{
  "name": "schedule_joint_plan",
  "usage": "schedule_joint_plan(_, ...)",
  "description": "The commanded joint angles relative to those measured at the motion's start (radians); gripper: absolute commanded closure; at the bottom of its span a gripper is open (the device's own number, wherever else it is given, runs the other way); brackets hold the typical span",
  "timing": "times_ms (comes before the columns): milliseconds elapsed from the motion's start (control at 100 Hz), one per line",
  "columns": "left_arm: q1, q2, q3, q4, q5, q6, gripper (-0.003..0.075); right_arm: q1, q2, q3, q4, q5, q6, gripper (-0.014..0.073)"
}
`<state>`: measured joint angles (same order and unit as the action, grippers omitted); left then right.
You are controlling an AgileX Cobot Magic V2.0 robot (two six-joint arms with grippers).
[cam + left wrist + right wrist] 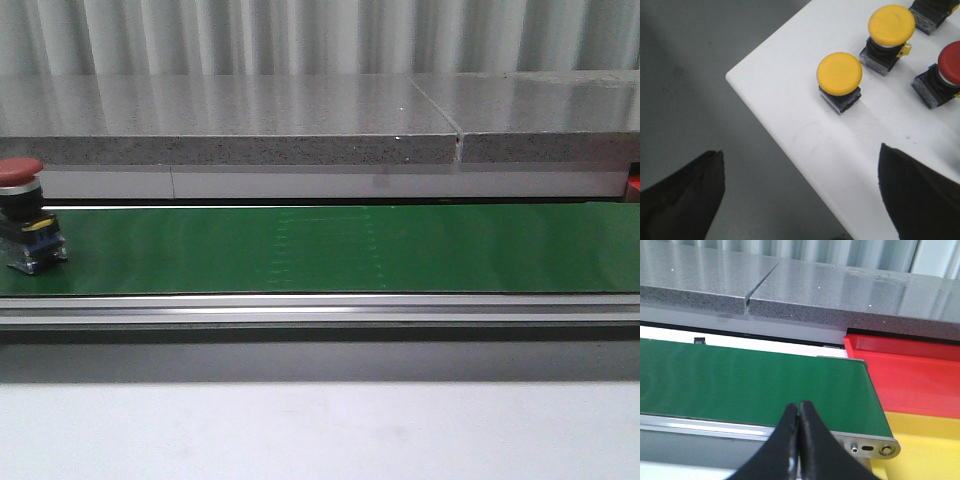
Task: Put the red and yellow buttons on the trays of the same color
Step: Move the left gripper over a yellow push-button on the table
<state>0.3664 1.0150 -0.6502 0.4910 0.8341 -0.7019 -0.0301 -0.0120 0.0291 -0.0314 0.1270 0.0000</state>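
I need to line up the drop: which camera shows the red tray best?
The right wrist view: the red tray lies past the green belt's end, beside the yellow tray. The front view shows only a red sliver at its right edge; the left wrist view shows none.

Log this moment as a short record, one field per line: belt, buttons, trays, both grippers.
belt: green conveyor belt, one red button standing at its far left end
spare buttons: two yellow buttons and part of a red one on a white surface, seen from the left wrist
trays: red tray and yellow tray past the belt's end, nothing visible in the parts shown
left gripper: open, empty, over the white surface's edge
right gripper: shut, empty, near the belt's end
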Motion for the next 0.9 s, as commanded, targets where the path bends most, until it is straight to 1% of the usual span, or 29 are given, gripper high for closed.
schedule_joint_plan(0, 0.003, 0.035, -0.026, 0.03, -0.05, -0.017, 0.0132, 0.0, -0.012, -0.007, -0.011, -0.082, 0.0, 0.0664)
schedule_joint_plan(160, 0.003, 0.117, -0.053, 0.023, -0.051, -0.007, 0.0131, 0.0, -0.012, -0.007, -0.011, -0.082, 0.0, 0.0664)
schedule_joint_plan(440, 0.003, 0.249, -0.15, 0.023, -0.049, 0.014, 0.0131, 0.0, -0.012, -0.007, -0.011, -0.082, 0.0, 0.0664)
schedule_joint_plan(530, 0.019, 0.293, -0.171, 0.018, -0.047, 0.021, 0.0131, 0.0, -0.012, -0.007, -0.011, -0.082, 0.0, 0.0664)
schedule_joint_plan(650, 0.052, 0.333, -0.182, -0.041, -0.053, 0.06, 0.0131, 0.0, -0.012, -0.007, -0.011, -0.082, 0.0, 0.0664)
schedule_joint_plan(770, 0.077, 0.361, -0.182, -0.1, -0.089, 0.116, 0.0131, 0.0, -0.012, -0.007, -0.011, -0.082, 0.0, 0.0664)
schedule_joint_plan(890, 0.079, 0.389, -0.184, -0.095, -0.101, 0.12, 0.0131, 0.0, -0.012, -0.007, -0.011, -0.082, 0.0, 0.0664)
